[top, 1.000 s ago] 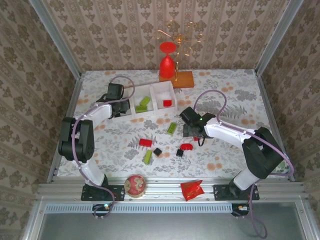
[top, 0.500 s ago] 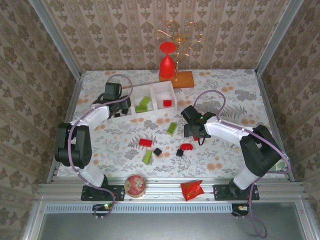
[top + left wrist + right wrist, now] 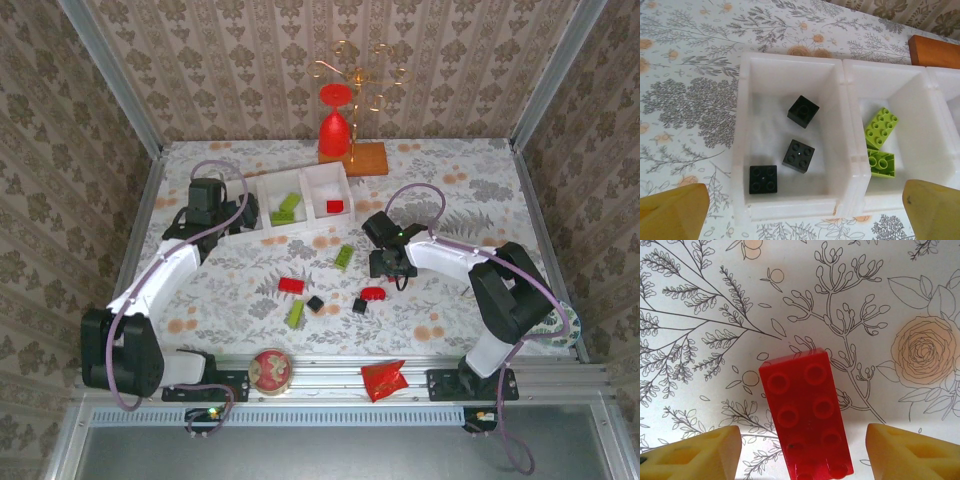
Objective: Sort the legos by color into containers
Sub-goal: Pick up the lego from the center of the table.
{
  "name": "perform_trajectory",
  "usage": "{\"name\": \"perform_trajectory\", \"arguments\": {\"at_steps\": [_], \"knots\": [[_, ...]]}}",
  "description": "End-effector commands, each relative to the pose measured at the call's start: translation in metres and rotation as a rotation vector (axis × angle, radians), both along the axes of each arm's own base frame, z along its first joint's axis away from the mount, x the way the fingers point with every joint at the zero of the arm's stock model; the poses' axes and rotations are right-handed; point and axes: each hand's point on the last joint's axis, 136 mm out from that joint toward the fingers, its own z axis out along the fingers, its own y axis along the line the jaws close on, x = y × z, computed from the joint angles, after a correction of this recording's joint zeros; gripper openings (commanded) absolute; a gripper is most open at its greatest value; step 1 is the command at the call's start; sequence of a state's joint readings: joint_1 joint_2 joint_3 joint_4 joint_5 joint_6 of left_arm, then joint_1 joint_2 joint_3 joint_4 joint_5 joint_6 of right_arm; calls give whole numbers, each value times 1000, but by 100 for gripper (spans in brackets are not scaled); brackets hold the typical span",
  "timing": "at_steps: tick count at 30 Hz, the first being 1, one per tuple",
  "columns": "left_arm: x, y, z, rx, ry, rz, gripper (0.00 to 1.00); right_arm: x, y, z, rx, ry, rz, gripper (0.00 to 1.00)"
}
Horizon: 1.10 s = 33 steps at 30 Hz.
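The white tray (image 3: 850, 160) has three black legos (image 3: 798, 155) in its left compartment and two lime green ones (image 3: 881, 128) in the middle one. In the top view a red lego (image 3: 335, 206) lies in the right compartment. My left gripper (image 3: 802, 215) hovers open at the tray's near left end, holding nothing. My right gripper (image 3: 805, 455) is low over the table, open, its fingers (image 3: 695, 455) straddling a red lego (image 3: 807, 412) with a gap on each side. Loose green (image 3: 343, 256), red (image 3: 291, 285) and black (image 3: 315, 303) legos lie mid-table.
A red goblet (image 3: 335, 120) stands on a wooden block (image 3: 365, 158) behind the tray, beside a gold wire stand. A round red tin (image 3: 270, 368) and a crinkled red packet (image 3: 383, 378) sit at the near edge. Patterned walls close in three sides.
My left gripper opened wide and drew back to the left, away from the tray's left compartment. My right gripper's jaws narrowed around the red lego.
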<state>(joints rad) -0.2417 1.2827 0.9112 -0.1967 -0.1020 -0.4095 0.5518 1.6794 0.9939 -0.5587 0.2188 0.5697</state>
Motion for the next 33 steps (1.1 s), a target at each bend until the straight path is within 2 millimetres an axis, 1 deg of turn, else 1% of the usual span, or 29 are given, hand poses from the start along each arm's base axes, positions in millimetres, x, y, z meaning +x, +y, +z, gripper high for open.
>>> {"name": "perform_trajectory", "arguments": {"at_steps": [1,8,9,10,15,26,33], "knots": [[-15,3,-3,-9,13,25,100,3,1,-5,8,15,14,65],[-30,6,-4,-20,10,34,100,3,-2,-12,9,38,15,61],[-32,6,-3,-22,8,38,100,3,-2,-14,8,42,15,60],[-33,7,-2,-24,4,38,100,8,2,-13,23,23,17,59],[-36,6,1,-39,-7,38,100,9,4,-18,33,32,19,53],[-42,7,-3,-57,-12,47,100,11,8,-26,40,53,29,33],[-42,7,-4,-55,-5,44,100,12,11,-19,57,40,26,18]]}}
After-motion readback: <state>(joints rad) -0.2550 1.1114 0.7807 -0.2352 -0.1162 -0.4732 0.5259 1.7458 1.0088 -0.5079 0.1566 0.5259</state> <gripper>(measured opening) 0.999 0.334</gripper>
